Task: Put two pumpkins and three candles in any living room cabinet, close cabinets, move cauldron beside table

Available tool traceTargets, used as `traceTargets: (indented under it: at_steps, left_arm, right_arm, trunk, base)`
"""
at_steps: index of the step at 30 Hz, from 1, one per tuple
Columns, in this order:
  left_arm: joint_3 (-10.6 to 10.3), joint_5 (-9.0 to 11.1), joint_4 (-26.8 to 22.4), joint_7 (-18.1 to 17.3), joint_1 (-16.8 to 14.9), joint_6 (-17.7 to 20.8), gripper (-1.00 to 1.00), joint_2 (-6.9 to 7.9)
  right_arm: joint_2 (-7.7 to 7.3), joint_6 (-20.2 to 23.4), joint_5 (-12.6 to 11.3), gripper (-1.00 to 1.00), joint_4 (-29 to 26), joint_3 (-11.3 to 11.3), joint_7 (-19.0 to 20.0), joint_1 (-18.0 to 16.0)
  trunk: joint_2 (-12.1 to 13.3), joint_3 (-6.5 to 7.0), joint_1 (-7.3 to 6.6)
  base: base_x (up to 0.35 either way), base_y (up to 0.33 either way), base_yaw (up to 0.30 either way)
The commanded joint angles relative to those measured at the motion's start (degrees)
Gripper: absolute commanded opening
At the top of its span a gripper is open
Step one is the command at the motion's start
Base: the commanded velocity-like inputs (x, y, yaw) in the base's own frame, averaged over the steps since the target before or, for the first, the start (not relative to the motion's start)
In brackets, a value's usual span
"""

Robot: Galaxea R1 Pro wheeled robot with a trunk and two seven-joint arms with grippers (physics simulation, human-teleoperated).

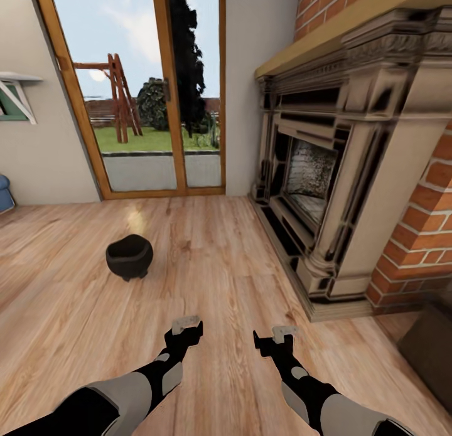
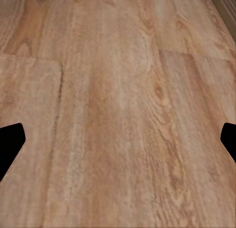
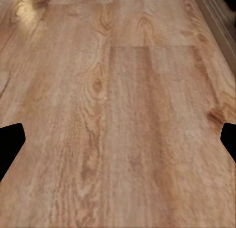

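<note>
Both grippers, left and right, hover with jaws wide apart, empty, above floor.

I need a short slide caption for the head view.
Black cauldron on wooden floor, ahead of both open claws, fireplace at right.

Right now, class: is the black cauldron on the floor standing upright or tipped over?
Upright. The cauldron stands on the wooden floor on its small feet, its wide mouth facing up. Its inside is too dark to tell whether anything lies in it.

Premises: domestic living room.
Ornate carved fireplace in red brick wall at 2 o'clock; wood-framed glazed garden door at 12; light wood plank floor.
</note>
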Motion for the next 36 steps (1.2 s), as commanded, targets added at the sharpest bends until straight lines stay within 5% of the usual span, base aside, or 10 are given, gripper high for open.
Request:
traceTargets:
  at_steps: [1,36]
  left_arm:
    - [-0.5,0.2,0.2,0.1,-0.1,-0.3,1.0,-0.05]
    - [-0.5,0.2,0.2,0.1,-0.1,-0.3,1.0,-0.05]
  right_arm:
    - [0.0,-0.1,-0.2,1.0,0.0,0.5,-0.4,0.0]
    - [0.0,-0.1,-0.2,1.0,0.0,0.5,-0.4,0.0]
  trunk:
    - [0.0,-0.05,0.02]
    - [0.0,1.45,0.02]
  base:
    - [0.293,0.159,0.019]
    - [0.296,0.172,0.226]
